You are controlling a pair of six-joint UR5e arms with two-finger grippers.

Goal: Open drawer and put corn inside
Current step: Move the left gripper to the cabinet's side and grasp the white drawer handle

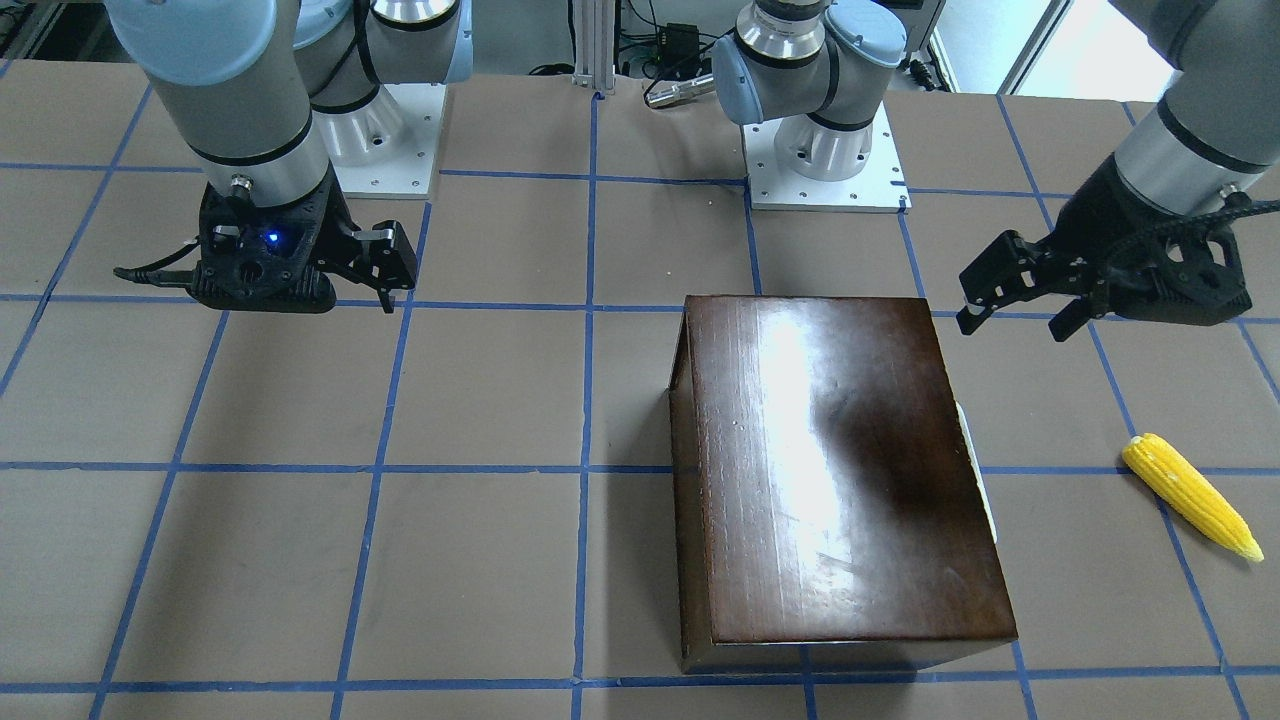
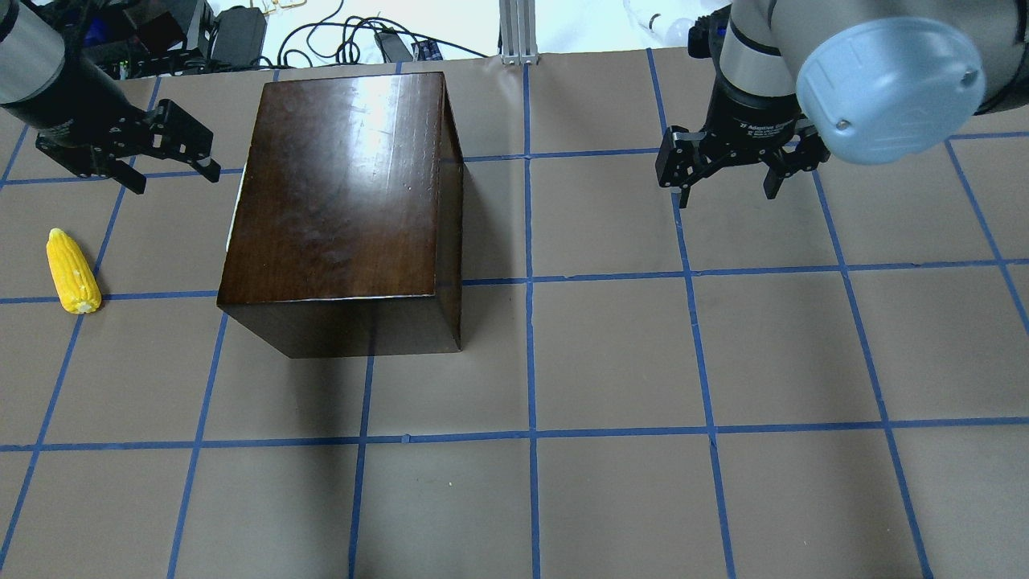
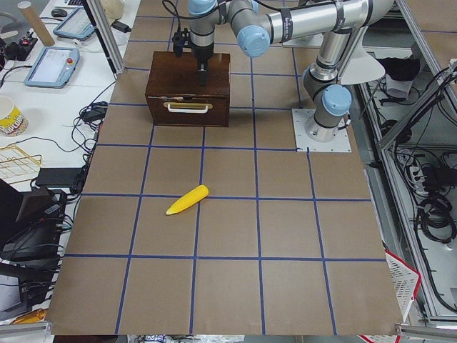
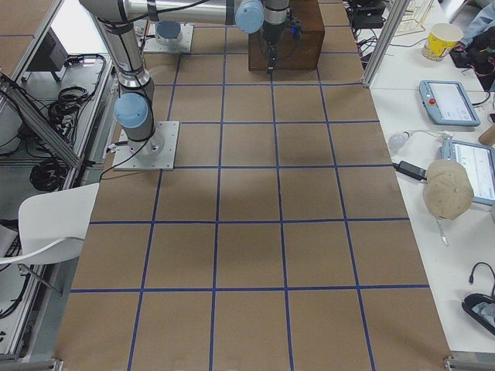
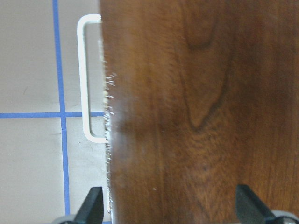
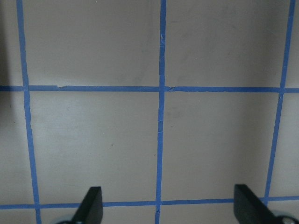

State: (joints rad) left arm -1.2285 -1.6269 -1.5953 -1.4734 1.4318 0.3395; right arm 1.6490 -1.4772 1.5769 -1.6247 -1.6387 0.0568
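The glossy dark-brown box (image 2: 338, 193) stands on the table. Its drawer (image 3: 188, 111) is shut, with a white handle (image 5: 86, 79) on the front that faces the table's left end. The yellow corn (image 2: 72, 272) lies flat on the table beyond that front, apart from the box; it also shows in the front view (image 1: 1190, 497). My left gripper (image 2: 177, 181) is open and empty. It hovers above the box's top edge over the handle, as the left wrist view (image 5: 169, 207) shows. My right gripper (image 2: 727, 197) is open and empty over bare table, right of the box.
The brown table has a grid of blue tape lines (image 2: 528, 281). The two arm bases (image 1: 825, 150) stand on the robot's side. Cables and equipment (image 2: 241, 32) lie beyond the far edge. Side desks hold tablets and a cup (image 4: 441, 39).
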